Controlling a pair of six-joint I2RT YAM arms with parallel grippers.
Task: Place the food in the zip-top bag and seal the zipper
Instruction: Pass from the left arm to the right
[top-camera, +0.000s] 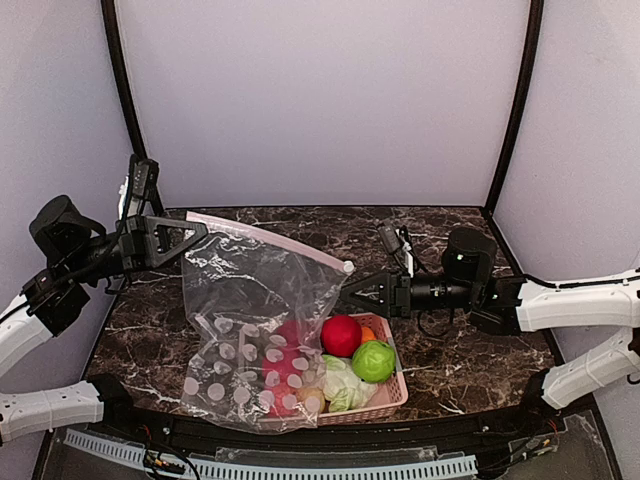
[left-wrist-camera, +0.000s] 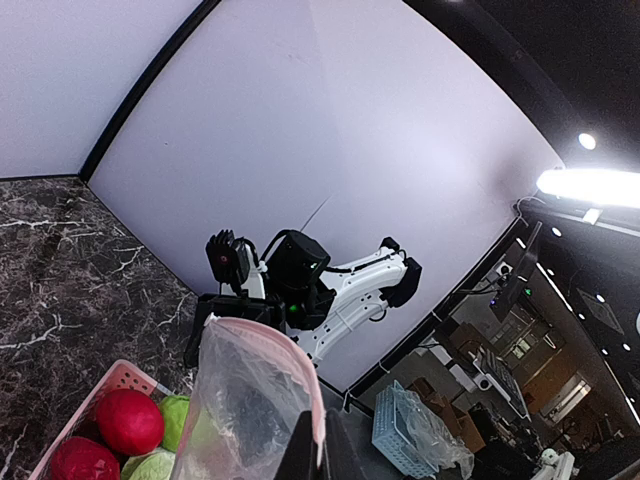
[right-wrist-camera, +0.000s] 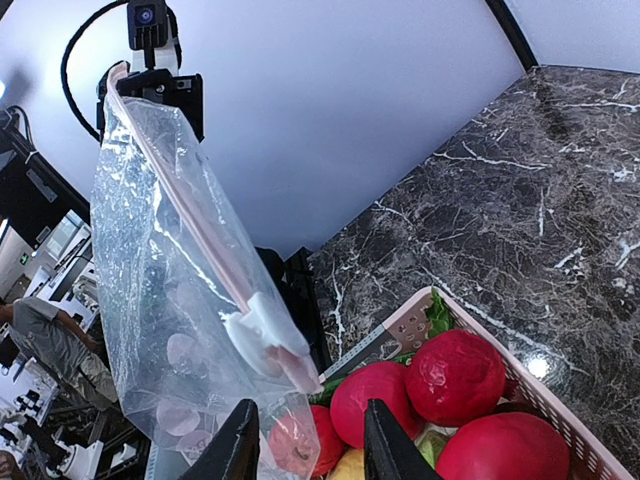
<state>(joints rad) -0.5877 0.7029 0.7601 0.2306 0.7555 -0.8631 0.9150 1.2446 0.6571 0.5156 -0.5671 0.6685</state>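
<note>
The left jaws are clamped shut on the top corner of the zip-top bag. It hangs clear and crinkly, bottom slumped on the marble desk against the pink slatted basket. Bare marble shows right of the basket. The zipper slopes down toward the right jaws, which are partway open and gripping nothing. Only the right wrist view shows its white end tab just ahead of them. The food's in the basket: red ball, green ball, leafy cabbage.

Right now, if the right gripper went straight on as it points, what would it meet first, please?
Probably the loose end of the bag's zipper, hanging just ahead of the open right gripper; depth is unclear.
</note>
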